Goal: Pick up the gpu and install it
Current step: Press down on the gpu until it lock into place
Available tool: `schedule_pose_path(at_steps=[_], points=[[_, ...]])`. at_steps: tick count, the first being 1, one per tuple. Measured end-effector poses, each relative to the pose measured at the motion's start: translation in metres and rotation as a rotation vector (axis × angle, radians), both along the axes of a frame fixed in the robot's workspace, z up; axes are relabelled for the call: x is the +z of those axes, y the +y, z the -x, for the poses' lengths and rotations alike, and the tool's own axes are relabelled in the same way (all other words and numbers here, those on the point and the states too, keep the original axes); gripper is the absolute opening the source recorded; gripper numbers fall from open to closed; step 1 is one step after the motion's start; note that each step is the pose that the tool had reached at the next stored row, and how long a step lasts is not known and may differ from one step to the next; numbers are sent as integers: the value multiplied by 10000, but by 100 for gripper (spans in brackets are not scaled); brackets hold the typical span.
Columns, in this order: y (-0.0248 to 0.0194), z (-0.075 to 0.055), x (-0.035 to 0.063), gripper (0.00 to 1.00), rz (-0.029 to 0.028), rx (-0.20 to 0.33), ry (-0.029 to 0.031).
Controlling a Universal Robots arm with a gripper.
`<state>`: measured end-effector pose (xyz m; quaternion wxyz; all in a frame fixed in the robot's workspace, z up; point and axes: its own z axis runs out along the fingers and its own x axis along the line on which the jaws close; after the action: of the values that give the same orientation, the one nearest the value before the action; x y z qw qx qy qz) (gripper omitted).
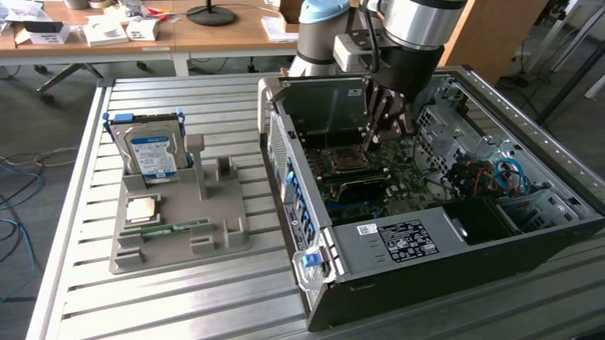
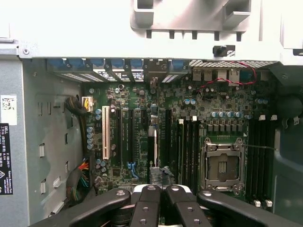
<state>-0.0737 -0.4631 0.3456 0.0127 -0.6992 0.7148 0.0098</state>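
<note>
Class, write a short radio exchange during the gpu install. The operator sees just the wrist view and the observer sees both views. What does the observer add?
Operator: I see the motherboard below my shut gripper. What's outside the case?
Observer: A grey holder at the exterior view's left, with a hard drive standing upright in it.
Operator: How low is the gripper?
Observer: It reaches down inside the open case, beside the processor socket.

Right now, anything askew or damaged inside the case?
Nothing stands out. The gpu sits upright, edge-on below the shut gripper at the motherboard slots; no bent or loose parts visible in the case.
</note>
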Motion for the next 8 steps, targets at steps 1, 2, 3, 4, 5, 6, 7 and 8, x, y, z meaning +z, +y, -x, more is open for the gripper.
schedule_pose_path(at_steps=[1, 2, 3, 4, 5, 6, 7, 8], points=[[0, 0, -5, 11, 0, 0, 1], [0, 0, -10, 11, -1, 0, 0], [0, 0, -12, 11, -1, 0, 0], [0, 0, -12, 11, -1, -1, 1], [0, 0, -12, 11, -1, 0, 1], [0, 0, -13, 11, -2, 0, 0], [0, 0, -13, 11, -2, 0, 0], [0, 0, -13, 11, -2, 0, 0]])
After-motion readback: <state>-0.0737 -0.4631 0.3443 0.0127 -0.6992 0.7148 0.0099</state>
